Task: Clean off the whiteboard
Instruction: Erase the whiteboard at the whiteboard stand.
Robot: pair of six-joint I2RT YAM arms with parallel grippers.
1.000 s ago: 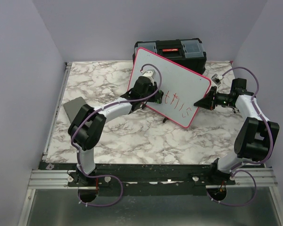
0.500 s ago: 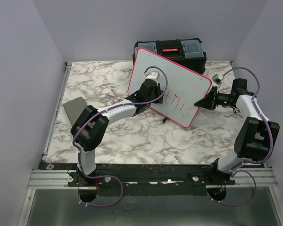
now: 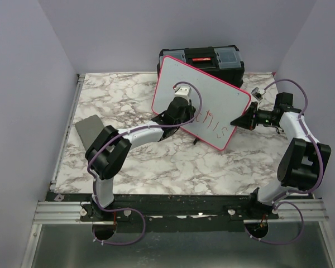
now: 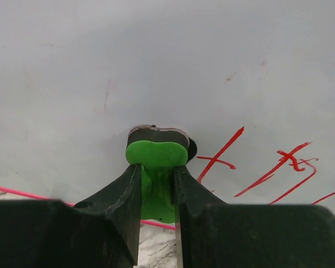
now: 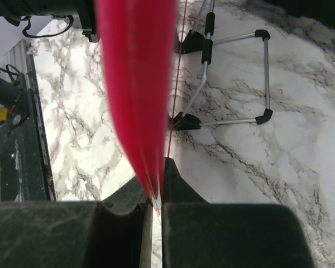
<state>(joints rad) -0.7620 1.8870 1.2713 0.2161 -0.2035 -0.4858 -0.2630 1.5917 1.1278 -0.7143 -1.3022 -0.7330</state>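
**board propped up, both grippers clamped**

top view: the whiteboard (image 3: 212, 92) stands tilted toward 12 o'clock on the marble table (image 3: 156, 162), leaning back toward the black toolbox (image 3: 212, 58) just behind it. red writing (image 3: 212, 120) sits in the board's 5 o'clock part; the rest of the face looks clean. the left gripper (image 3: 183, 107) is against the board's face at about its 8 o'clock side, just beside the first red strokes. the right gripper (image 3: 236, 121) meets the board's rim at its 4 o'clock edge. a grey flat pad (image 3: 88, 129) lies at 9 o'clock on the table, well apart from the board.

left wrist view: the left gripper (image 4: 156, 178) is closed on the green body of an eraser (image 4: 157, 151), whose dark pad touches the whiteboard (image 4: 156, 56). the red writing (image 4: 279, 167) begins just beside the pad, toward 3 o'clock.

right wrist view: the right gripper (image 5: 155, 192) is clamped on the pink-red rim of the whiteboard (image 5: 134, 84), which runs blurred from 12 o'clock down into the fingers. a wire stand (image 5: 234, 78) with black feet rests on the marble at 1 o'clock.
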